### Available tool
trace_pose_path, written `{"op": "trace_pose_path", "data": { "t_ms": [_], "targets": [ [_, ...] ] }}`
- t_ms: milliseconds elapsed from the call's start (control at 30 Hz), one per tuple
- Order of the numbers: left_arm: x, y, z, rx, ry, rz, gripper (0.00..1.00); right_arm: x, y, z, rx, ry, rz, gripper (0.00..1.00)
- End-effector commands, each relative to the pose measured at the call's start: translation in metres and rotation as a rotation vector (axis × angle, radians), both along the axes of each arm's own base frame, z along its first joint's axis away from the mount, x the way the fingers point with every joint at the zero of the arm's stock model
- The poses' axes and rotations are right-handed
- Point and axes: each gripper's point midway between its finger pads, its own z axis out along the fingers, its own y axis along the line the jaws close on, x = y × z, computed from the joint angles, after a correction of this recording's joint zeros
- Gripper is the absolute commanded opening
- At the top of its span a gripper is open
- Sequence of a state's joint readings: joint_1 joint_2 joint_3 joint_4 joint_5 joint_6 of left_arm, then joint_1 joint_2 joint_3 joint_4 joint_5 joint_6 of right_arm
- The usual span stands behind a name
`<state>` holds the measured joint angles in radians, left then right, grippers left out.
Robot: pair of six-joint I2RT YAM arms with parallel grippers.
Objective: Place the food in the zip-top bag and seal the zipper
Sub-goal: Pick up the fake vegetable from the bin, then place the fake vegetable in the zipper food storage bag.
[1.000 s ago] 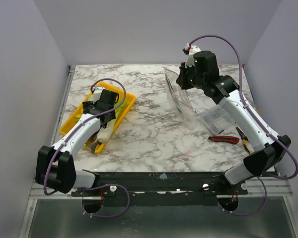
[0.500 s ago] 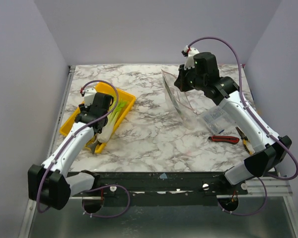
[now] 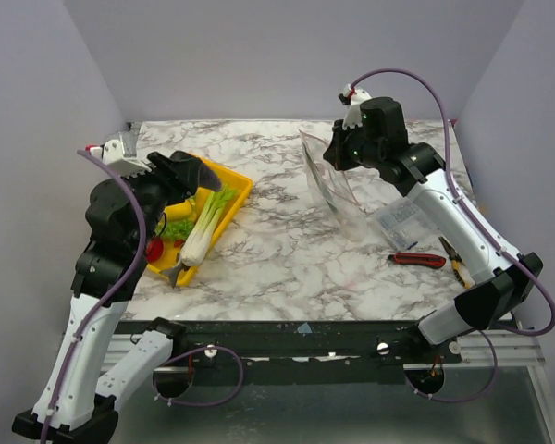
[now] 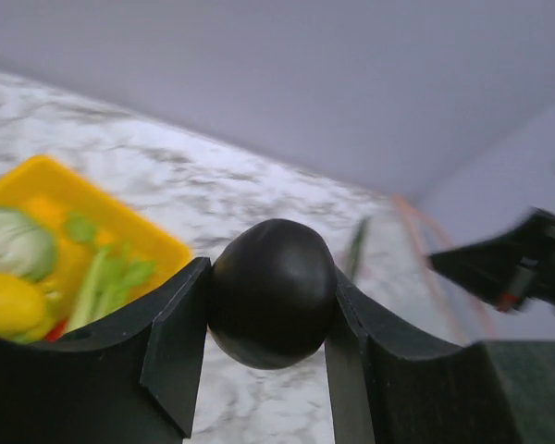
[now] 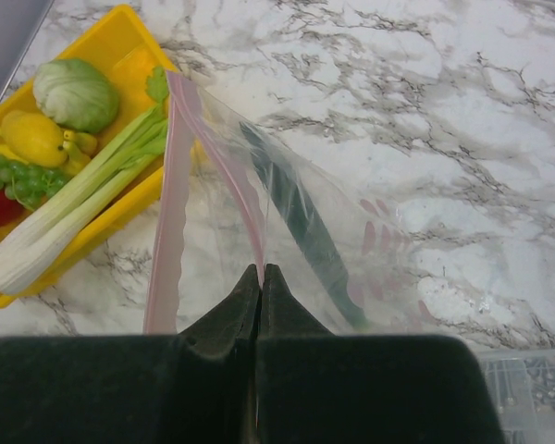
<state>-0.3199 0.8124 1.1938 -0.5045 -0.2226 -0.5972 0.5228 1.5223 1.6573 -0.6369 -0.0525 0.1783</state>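
The left gripper point(image 4: 270, 277) clamps the dark piece point(image 4: 272, 305) in the air near the tray point(image 4: 120, 231). The right gripper point(image 5: 260, 277) pinches the bag point(image 5: 305, 222) at its zipper point(image 5: 171, 231).

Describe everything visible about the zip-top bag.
The bag is clear, floppy plastic with a pink strip along both lips of its mouth and faint pink marks on one wall. The right gripper is shut on one lip, holding the mouth raised and gaping toward the tray. Its lower end seems to rest on the table. A dark green streak shows through it; whether something is inside is unclear.
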Motion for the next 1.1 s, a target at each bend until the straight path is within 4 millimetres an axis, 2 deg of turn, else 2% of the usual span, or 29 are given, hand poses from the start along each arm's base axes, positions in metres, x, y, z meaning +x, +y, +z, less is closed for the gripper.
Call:
{"op": "trace_pose_path", "data": {
  "t_ms": [0,33,100,200,500,867,1000,1067],
  "targets": [
    [-0.045,-0.094,0.078,-0.248,-0.302,-0.583,0.00,0.003,0.007,0.013,0.051,-0.013,0.015,0.00],
    [-0.054,-0.103,0.089,-0.295,-0.345,-0.657,0.00,0.002,0.009,0.014,0.058,-0.011,0.020,0.00],
    [-0.067,-0.118,0.098,-0.349,-0.391,-0.782,0.00,0.002,0.011,0.015,0.072,-0.008,0.026,0.00],
    [-0.078,-0.135,0.102,-0.373,-0.439,-0.871,0.00,0.000,0.015,0.017,0.091,0.002,0.036,0.00],
    [-0.072,-0.184,0.094,-0.408,-0.457,-0.934,0.00,0.001,0.021,0.020,0.121,0.015,0.049,0.01],
    [-0.053,-0.193,0.097,-0.442,-0.461,-0.892,0.00,-0.002,0.023,0.023,0.130,0.024,0.057,0.01],
    [-0.037,-0.194,0.088,-0.450,-0.378,-0.833,0.00,-0.003,0.024,0.026,0.140,0.025,0.059,0.01],
    [-0.027,-0.198,0.077,-0.450,-0.288,-0.800,0.00,-0.004,0.024,0.027,0.146,0.024,0.060,0.01]
  ]
}}
